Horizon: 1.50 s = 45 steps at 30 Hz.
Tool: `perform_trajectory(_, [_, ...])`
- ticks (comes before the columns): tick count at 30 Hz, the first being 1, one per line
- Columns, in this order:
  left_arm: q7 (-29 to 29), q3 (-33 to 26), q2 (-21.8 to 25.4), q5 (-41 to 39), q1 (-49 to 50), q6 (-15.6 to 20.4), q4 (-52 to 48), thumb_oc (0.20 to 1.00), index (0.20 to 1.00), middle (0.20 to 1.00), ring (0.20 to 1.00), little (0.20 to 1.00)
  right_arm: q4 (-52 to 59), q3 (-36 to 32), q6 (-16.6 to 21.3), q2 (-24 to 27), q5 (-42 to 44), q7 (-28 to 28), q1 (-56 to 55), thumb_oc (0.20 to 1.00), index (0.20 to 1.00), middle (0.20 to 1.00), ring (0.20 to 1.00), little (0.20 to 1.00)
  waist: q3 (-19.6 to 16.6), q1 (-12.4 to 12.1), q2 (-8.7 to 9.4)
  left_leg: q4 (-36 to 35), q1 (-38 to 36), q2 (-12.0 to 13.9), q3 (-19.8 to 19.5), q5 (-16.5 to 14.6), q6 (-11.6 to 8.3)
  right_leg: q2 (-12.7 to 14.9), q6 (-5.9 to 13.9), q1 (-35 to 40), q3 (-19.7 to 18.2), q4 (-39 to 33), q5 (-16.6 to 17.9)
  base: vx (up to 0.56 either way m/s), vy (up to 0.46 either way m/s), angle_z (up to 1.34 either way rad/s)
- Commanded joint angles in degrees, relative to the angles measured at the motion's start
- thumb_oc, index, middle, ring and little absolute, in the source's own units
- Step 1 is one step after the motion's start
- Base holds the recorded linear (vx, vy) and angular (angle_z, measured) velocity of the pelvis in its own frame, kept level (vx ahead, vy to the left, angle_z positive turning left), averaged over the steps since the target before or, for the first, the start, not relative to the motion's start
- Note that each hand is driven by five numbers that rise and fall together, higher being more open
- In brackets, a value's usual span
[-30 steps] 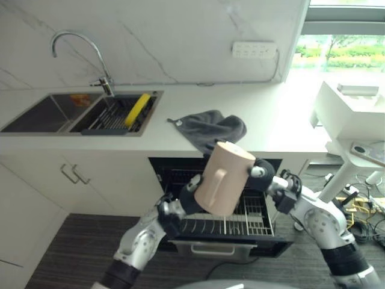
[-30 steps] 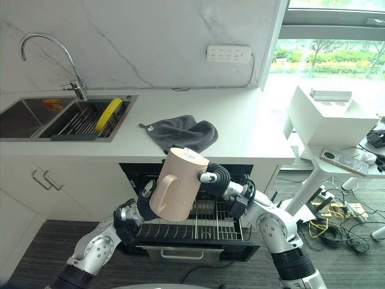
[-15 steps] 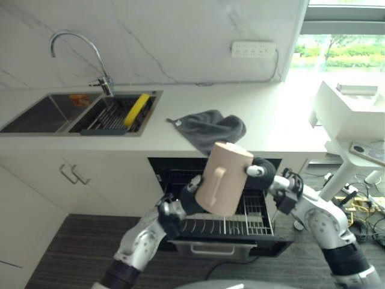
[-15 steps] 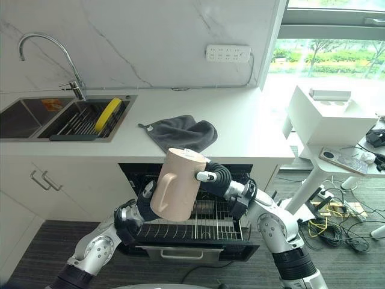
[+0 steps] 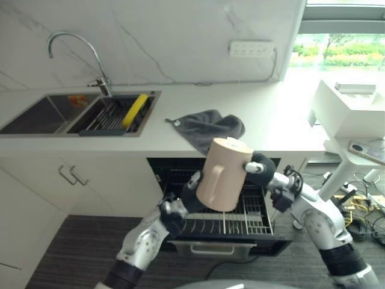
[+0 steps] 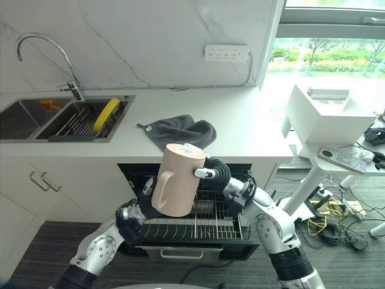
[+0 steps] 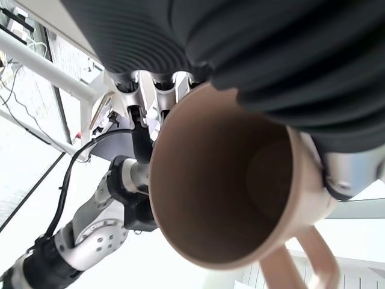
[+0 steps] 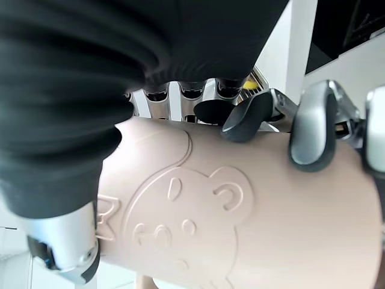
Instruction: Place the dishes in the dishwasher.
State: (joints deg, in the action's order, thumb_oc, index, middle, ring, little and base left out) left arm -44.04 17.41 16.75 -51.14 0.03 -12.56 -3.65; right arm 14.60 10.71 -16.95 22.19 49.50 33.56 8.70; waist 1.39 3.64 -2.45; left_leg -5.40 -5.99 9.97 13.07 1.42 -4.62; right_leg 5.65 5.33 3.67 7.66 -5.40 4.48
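Note:
A tall beige mug [image 5: 221,174] with a side handle hangs tilted above the pulled-out dishwasher rack [image 5: 251,221], base up and mouth down. My left hand [image 5: 187,198] grips it low by the rim; its wrist view looks straight into the mug's mouth [image 7: 222,180], with fingers [image 7: 146,90] past the rim. My right hand [image 5: 260,165] clasps the mug's upper side from the right. Its wrist view has fingers [image 8: 180,90] curled over the mug's wall [image 8: 240,211], which bears a raised bear face.
A grey cloth [image 5: 207,125] lies on the white counter [image 5: 271,129] just above the dishwasher opening. At the left is a sink [image 5: 114,114] with a yellow item [image 5: 136,109] in its drying rack, and a tap. A white stand [image 5: 352,108] is at the right.
Both hands still hold the mug at about the same height. The whole view has shifted a little, so the camera moved.

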Motion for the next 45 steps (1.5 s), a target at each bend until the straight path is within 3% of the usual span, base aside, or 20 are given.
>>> perform_trajectory(1, [0.6, 0.4, 0.6, -0.7, -5.1, -0.2, 2.1, 0.900, 0.900, 0.900, 0.900, 0.900, 5.8, -1.0, 5.6, -4.3, 0.5, -1.4, 4.4, 0.200, 0.200, 0.200, 0.200, 0.200, 1.2, -0.6, 2.71, 0.4, -2.5, 2.7, -0.8, -3.5, -1.53, 4.9, 3.53, 3.4, 3.1, 0.4, -5.0, 0.00, 0.000, 0.00])
perform_trajectory(2, [0.5, 0.4, 0.7, -0.7, -5.0, -0.3, 2.0, 1.000, 1.000, 1.000, 1.000, 1.000, 5.6, -1.1, 6.2, -4.2, 0.0, -2.0, 4.2, 0.200, 0.200, 0.200, 0.200, 0.200, 1.2, -0.6, 2.67, 0.4, -2.5, 2.8, -0.8, -3.5, -1.54, 5.0, 3.57, 3.4, 3.1, 0.4, -5.0, 0.00, 0.000, 0.00])
perform_trajectory(18, [2.3, -1.2, 0.3, -2.4, -3.6, -0.4, 2.2, 1.000, 1.000, 1.000, 1.000, 1.000, 4.1, -3.9, 8.8, -3.3, -0.7, -5.1, 2.2, 0.200, 0.200, 0.200, 0.200, 0.200, 1.3, -0.4, 2.64, 0.4, -2.5, 2.8, -0.7, -3.6, -1.50, 5.0, 3.46, 3.5, 3.0, 0.4, -5.0, 0.00, 0.000, 0.00])
perform_trajectory(30, [7.9, -7.1, 0.0, -4.5, -1.2, 1.0, 3.5, 1.000, 1.000, 1.000, 1.000, 1.000, 3.2, -8.4, 10.2, -3.6, 2.3, -7.6, -0.8, 0.200, 0.200, 0.200, 0.200, 0.200, 1.7, -0.5, 2.84, 0.4, -3.0, 2.3, -1.8, -3.8, -0.99, 3.7, 2.47, 4.7, 2.7, 0.4, -5.6, 0.03, -0.001, 0.00])
perform_trajectory(33, [9.2, -8.7, 0.0, -4.2, -0.8, 1.5, 3.9, 1.000, 1.000, 1.000, 1.000, 1.000, 3.0, -9.3, 10.4, -3.7, 2.1, -8.4, -1.5, 0.200, 0.200, 0.200, 0.200, 0.200, 2.7, -0.5, 2.65, 0.5, -3.4, 2.0, -2.4, -3.0, -0.82, 3.2, 1.87, 3.8, 1.7, 3.7, -7.2, 0.03, 0.033, -0.01])
perform_trajectory(38, [14.2, -9.0, 1.0, -1.5, -3.9, 5.5, 5.1, 1.000, 1.000, 1.000, 1.000, 1.000, 0.0, -11.2, 13.7, -2.2, 2.8, -9.0, -0.1, 0.200, 0.200, 0.200, 0.200, 0.200, 8.4, -0.3, 2.39, 14.3, 6.1, 1.6, -7.0, -6.5, -1.21, 2.9, 0.67, -4.4, -0.4, 16.9, -12.4, -0.12, 0.024, 0.06])
perform_trajectory(45, [22.0, -10.0, 4.7, 12.1, -4.8, 7.9, 4.3, 1.000, 1.000, 1.000, 1.000, 1.000, -1.4, -11.4, 15.8, -1.8, 3.3, -10.9, -0.7, 0.200, 0.200, 0.200, 0.200, 0.200, 12.9, 0.1, 2.12, 25.8, 14.0, 1.8, -8.6, -10.9, -0.72, 4.8, 0.36, -11.3, -1.9, 26.2, -15.3, -0.03, 0.006, 0.02])
